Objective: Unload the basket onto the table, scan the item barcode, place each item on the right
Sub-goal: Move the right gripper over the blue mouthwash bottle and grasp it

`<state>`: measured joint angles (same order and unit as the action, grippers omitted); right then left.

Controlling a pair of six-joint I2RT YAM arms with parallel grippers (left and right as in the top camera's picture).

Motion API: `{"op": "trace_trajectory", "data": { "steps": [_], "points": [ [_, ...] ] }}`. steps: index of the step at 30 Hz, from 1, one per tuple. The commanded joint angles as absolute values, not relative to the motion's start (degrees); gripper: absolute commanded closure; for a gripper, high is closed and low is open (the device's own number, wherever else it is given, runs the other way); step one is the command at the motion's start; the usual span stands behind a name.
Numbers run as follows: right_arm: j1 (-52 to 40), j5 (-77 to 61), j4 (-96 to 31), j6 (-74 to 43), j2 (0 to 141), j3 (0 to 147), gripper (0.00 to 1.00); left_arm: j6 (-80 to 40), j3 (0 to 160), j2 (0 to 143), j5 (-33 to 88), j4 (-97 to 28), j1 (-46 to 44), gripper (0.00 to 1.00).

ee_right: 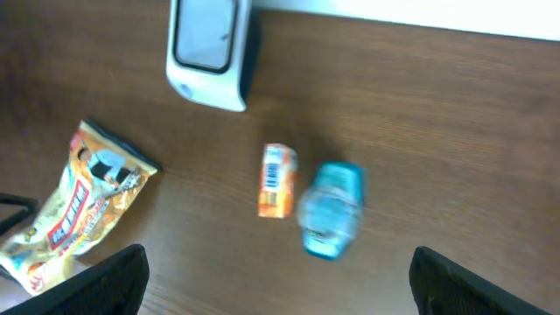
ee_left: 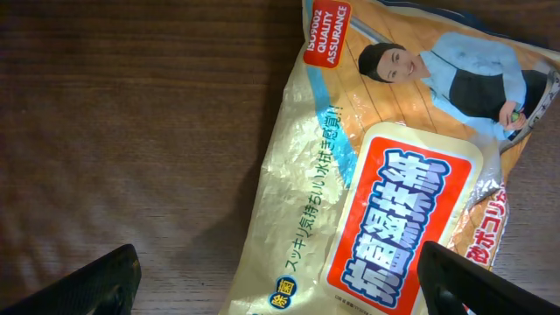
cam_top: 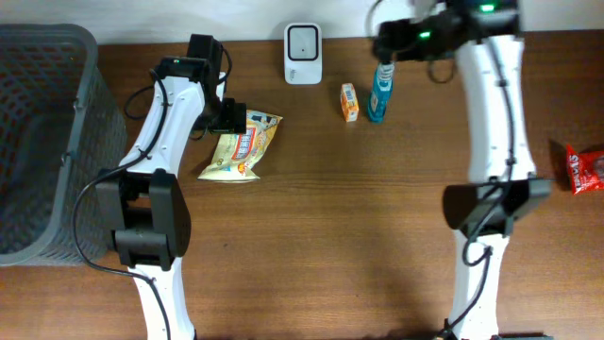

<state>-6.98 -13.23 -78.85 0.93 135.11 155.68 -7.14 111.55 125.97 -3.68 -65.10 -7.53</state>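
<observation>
Two small items sit close together near the far edge of the counter [cam_top: 377,246]: a blue bottle [cam_top: 379,93] and, just beside it on its left, an orange box [cam_top: 349,102]. In the right wrist view the box [ee_right: 276,180] shows a white striped patch on its upper face that looks like a barcode. The bottle [ee_right: 331,210] is blurred there, so its markings cannot be read. The white scanner [cam_top: 303,54] stands at the far edge, a little to the left of the box and apart from it.

The right end effector [cam_top: 389,42] hangs over the bottle with its fingers [ee_right: 96,280] spread wide and nothing between them.

A yellow bag of cleaning wipes lies flat further left, toward the counter's middle depth, well apart from the scanner. The left end effector [cam_top: 229,115] is over the bag's far end, jaws fully apart. In the left wrist view the bag [ee_left: 394,175] lies below the two fingers [ee_left: 87,289], and whether they touch it cannot be told.

A red packet [cam_top: 587,168] lies at the right edge. A grey mesh basket [cam_top: 38,142] stands at the left edge.
</observation>
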Motion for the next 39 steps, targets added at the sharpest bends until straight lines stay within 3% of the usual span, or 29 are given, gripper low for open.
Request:
{"op": "trace_trajectory", "data": {
  "steps": [1,11,14,23,27,33,36,39],
  "points": [
    [-9.72,-6.52,-77.28,1.69,137.38,153.93,0.06,-6.83,112.40,126.21,-4.16,-65.14,-7.33,0.01],
    [-10.00,-0.82,-76.53,0.78,140.20,151.85,0.07,-6.83,112.40,126.21,-4.14,-65.14,-7.38,0.01],
    [-10.02,-0.84,-76.88,-1.17,140.20,150.39,0.20,-6.83,112.40,126.21,-4.14,-65.14,-7.38,0.01],
    [-8.27,-0.58,-71.70,-2.42,140.20,144.68,0.21,-6.83,112.40,126.21,-4.14,-65.14,-7.40,0.01],
    [-7.38,-0.60,-70.83,-2.46,140.20,144.68,0.34,-6.83,112.40,126.21,-4.14,-65.14,-7.60,0.01],
    [-6.33,-0.82,-70.43,-3.51,140.18,145.38,0.38,-6.83,112.40,126.21,-4.14,-65.14,-7.60,0.01],
    [-6.37,-1.06,-70.83,-3.51,140.18,146.61,0.47,-6.83,112.40,126.21,-4.14,-65.14,-7.60,0.01],
    [-6.39,-2.85,-71.13,-3.51,140.18,147.09,0.49,-6.83,112.40,126.21,-4.14,-65.14,-7.66,0.01]
  ]
}}
